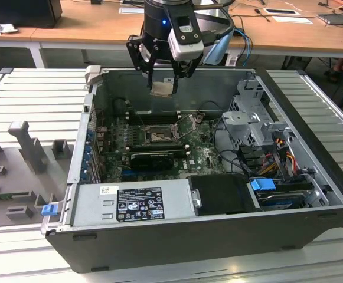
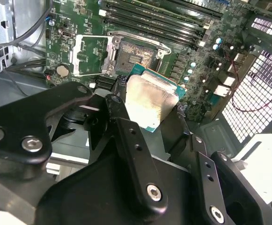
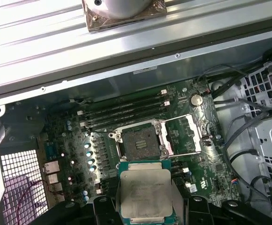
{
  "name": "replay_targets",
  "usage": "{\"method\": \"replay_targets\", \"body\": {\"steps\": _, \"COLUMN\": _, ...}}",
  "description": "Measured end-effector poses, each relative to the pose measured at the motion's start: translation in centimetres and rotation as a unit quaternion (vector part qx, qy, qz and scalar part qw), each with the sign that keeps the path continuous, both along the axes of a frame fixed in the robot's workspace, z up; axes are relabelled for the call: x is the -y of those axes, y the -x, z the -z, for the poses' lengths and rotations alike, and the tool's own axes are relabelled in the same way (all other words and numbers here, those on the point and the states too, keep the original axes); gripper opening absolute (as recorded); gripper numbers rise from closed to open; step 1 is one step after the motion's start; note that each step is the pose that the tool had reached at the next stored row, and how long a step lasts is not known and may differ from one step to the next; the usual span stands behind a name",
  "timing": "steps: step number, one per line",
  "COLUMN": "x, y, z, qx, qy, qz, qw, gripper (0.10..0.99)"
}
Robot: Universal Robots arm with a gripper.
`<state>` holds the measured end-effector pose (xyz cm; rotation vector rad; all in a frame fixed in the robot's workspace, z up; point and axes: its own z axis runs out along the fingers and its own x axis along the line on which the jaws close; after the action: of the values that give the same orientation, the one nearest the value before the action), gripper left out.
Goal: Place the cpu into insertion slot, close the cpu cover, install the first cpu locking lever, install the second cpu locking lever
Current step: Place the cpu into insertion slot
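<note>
surface: ribbed silver metal table (image 1: 35, 88), runs across the frame left to right
centre: open black computer case (image 1: 177, 239) lying flat on it
left edge: grey fixture blocks (image 1: 26, 147), just beside case

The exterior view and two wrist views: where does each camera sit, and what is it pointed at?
Exterior view: off the arm, looking down into the open computer case; the gripper hangs at the top, holding the cpu.
First wrist view: on the arm near its wrist, looking past the gripper to the insertion slot and opened cpu cover.
Second wrist view: also near the wrist, another angle; the gripper sits large in the foreground.
Shared: both wrist views show the held cpu and insertion slot.
</note>
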<state>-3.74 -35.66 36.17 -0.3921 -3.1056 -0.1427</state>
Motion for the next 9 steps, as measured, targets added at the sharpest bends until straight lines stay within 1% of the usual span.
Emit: {"method": "replay_targets", "body": {"steps": 9, "x": 0.0, "y": 0.0, "z": 0.0, "qx": 0.0, "qy": 0.0, "qz": 0.013, "qw": 0.9999, "gripper": 0.533}}
